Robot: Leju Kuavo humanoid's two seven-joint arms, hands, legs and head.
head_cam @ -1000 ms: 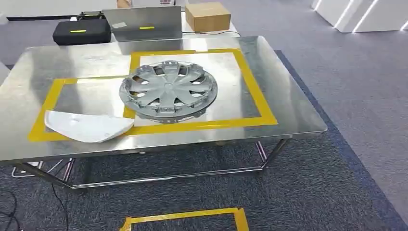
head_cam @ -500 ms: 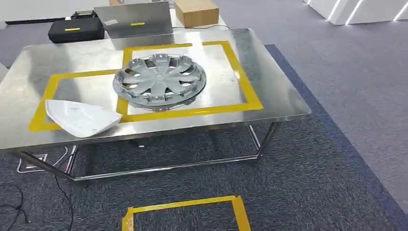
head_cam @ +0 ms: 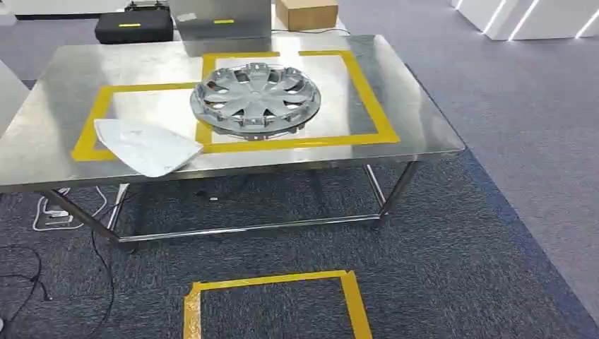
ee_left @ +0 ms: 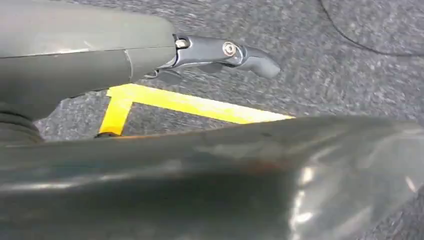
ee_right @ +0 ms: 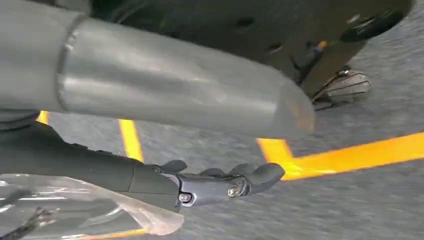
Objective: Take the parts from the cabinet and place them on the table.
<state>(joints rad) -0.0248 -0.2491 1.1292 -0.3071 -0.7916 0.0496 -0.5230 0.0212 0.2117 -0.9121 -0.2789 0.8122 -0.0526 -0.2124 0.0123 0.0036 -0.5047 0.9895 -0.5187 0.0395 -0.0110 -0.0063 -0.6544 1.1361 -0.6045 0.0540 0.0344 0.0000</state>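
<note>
A silver hubcap (head_cam: 256, 99) lies face down on the steel table (head_cam: 424, 120), inside a yellow taped rectangle. A white curved panel (head_cam: 148, 146) rests near the table's front left edge, across the tape of a second rectangle. My left hand (ee_left: 220, 52) hangs over the grey carpet in the left wrist view, fingers stretched out and holding nothing. In the right wrist view my right hand (ee_right: 220, 182) also hangs above the carpet, fingers extended with nothing in them. Both hands are well away from the table.
A yellow taped square (head_cam: 272, 282) marks the carpet in front of the table. Behind the table stand a black case (head_cam: 134, 26), a grey metal sheet (head_cam: 222, 18) and a cardboard box (head_cam: 306, 13). Cables (head_cam: 28, 275) trail on the floor at the left.
The whole picture has shifted: the camera moved back and turned, so the table sits higher and more floor shows. The hubcap and the white panel keep their places on the table.
</note>
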